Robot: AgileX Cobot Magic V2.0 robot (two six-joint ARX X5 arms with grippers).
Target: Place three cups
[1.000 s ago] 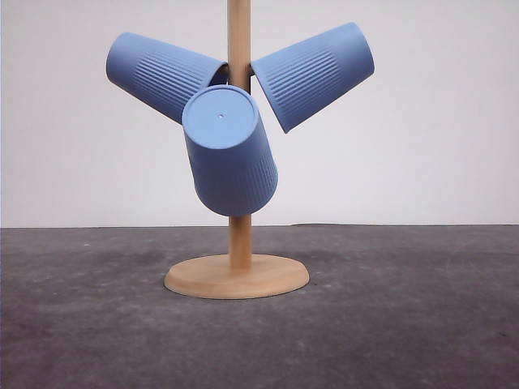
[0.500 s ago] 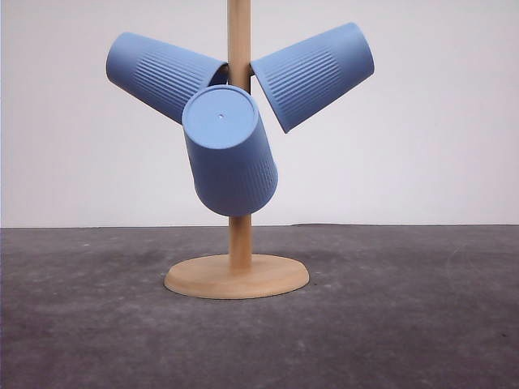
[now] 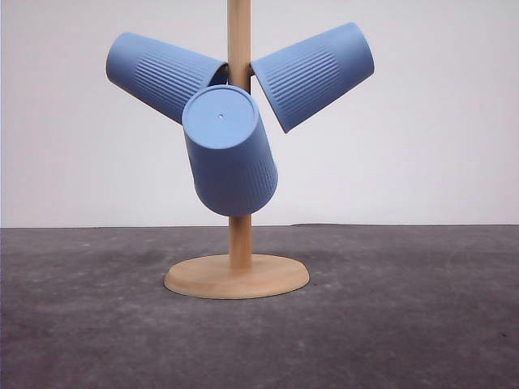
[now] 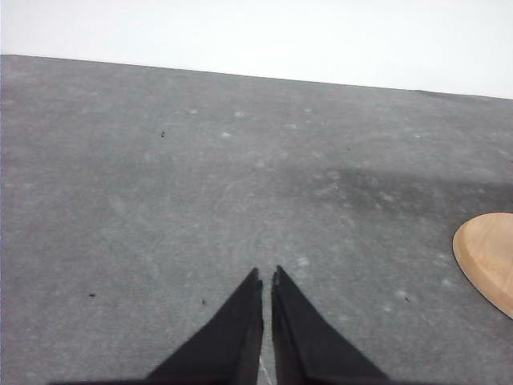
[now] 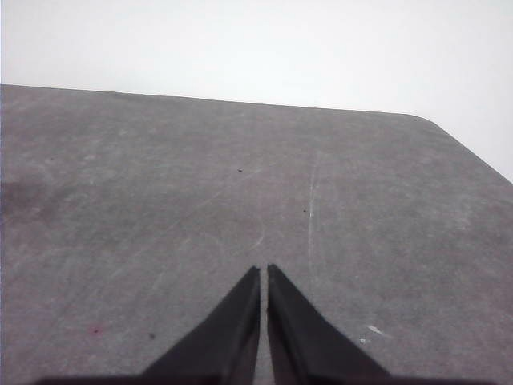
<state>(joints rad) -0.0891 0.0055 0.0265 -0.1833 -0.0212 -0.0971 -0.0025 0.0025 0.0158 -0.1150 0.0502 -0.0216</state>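
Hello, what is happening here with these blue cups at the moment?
Nothing is being handled right now. Three cups hang on a wooden stand on the grey table: the left cup, the right cup and the front cup, its flat bottom facing the camera. The left end effector and the right end effector are both shut, holding nothing, over bare table.

No visible change across front-view frames: three cups (image 3: 231,150) at same tilt on wooden stand (image 3: 238,275), same spots against pole; stand base unmoved on bench (image 3: 405,324); no shift in position or angle detectable
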